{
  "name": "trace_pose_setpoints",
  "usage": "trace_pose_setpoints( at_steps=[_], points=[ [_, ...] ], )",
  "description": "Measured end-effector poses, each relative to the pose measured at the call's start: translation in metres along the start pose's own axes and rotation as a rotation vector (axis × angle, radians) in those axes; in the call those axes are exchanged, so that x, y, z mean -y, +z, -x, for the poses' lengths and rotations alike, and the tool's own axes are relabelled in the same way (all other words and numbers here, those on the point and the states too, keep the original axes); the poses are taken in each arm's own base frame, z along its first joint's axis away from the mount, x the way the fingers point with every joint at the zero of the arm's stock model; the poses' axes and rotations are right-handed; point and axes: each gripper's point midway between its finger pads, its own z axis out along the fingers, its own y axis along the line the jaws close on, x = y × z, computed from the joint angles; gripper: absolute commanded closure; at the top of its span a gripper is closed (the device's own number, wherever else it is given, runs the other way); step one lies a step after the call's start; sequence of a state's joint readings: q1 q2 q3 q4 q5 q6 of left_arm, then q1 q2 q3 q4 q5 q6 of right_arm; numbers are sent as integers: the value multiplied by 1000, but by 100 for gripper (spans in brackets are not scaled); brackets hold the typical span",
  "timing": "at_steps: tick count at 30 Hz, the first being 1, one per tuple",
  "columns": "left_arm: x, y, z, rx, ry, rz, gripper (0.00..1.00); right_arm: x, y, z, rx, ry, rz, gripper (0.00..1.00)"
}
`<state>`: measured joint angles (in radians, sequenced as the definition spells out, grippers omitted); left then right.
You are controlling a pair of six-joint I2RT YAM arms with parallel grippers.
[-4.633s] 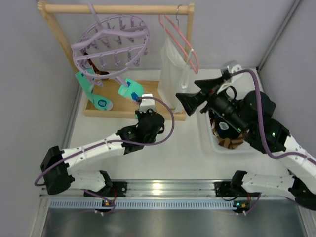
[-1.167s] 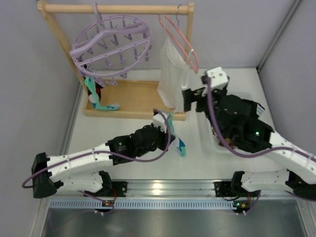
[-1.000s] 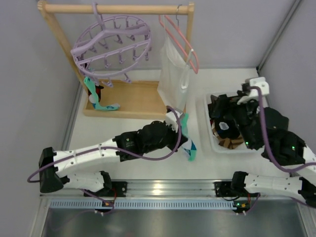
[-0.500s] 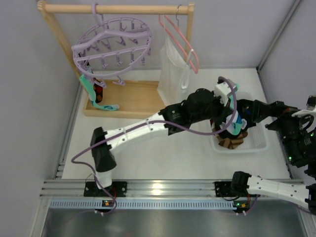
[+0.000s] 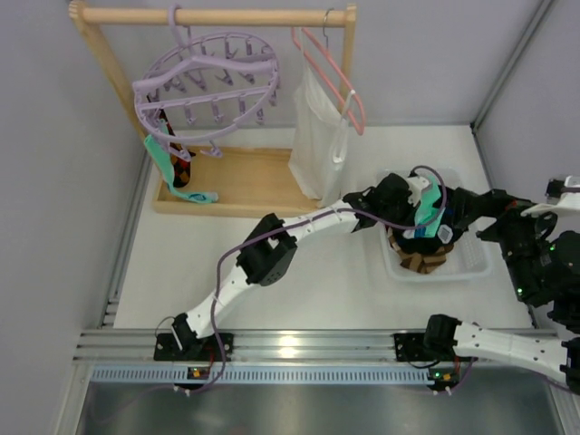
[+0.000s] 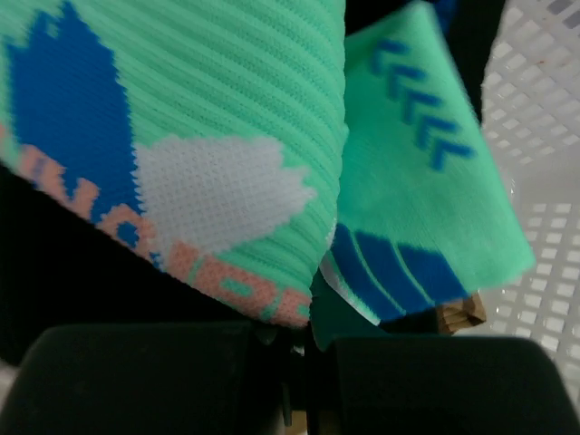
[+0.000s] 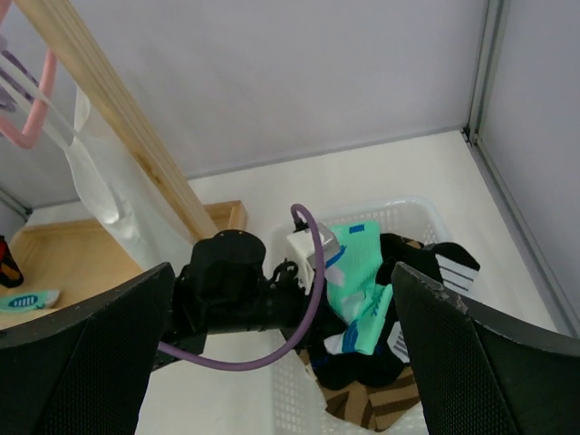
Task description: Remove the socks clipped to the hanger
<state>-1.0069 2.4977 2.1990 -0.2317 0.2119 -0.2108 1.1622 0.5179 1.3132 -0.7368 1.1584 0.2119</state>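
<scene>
The lavender round hanger hangs on the wooden rail at the back left. One teal sock and a red-black sock dangle from its left side. The teal sock's end rests on the wooden base. My left gripper reaches over the white bin and is shut on a teal sock with blue, white and pink marks. That sock also shows in the right wrist view. My right gripper is wide open and empty, raised above the bin's near right side.
The bin holds black socks and brown argyle socks. A white garment hangs on a pink hanger between the lavender hanger and the bin. A wooden rack base stands at the back left.
My left arm has carried the teal sock from the middle of the table rightwards over the bin. My right arm has drawn back to the right and down.
</scene>
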Motion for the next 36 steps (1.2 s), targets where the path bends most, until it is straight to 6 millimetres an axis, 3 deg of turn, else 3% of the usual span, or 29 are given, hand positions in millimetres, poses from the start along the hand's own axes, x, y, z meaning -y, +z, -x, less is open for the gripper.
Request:
trace_pose_setpoints(
  at_steps=[3,4,10,11,14,15,19,21,27,30,32,36],
  points=[
    [-3,7,-25,-65,-41,3,95,-10,5,-15,-23,-39,0,1],
    [-3,7,-27,-71,-49,4,89,-12,6,-19,-29,-46,2,1],
    [4,-7,-11,-65,-69,2,65,-19,9,-32,-49,-66,4,1],
    [5,-10,-7,-60,-71,2,56,-19,9,-32,-49,-61,4,1],
    [12,-23,14,-23,-69,-5,44,-20,9,-32,-49,-56,5,1],
    [15,-28,22,-9,-69,-7,35,-20,9,-33,-49,-54,4,1],
    [22,-54,55,53,-62,14,20,-22,10,-34,-52,-56,3,0],
    [22,-72,68,81,-61,48,2,-22,10,-34,-52,-54,3,1],
    [20,-133,74,100,-65,138,1,-26,12,-35,-55,-58,2,1],
    [10,-163,59,99,-82,225,1,-31,14,-39,-62,-70,6,0],
    [0,-183,39,80,-93,304,1,-36,15,-43,-71,-79,17,1],
    [-26,-244,-10,86,-131,529,1,-55,20,-57,-87,-89,63,1]
  ],
)
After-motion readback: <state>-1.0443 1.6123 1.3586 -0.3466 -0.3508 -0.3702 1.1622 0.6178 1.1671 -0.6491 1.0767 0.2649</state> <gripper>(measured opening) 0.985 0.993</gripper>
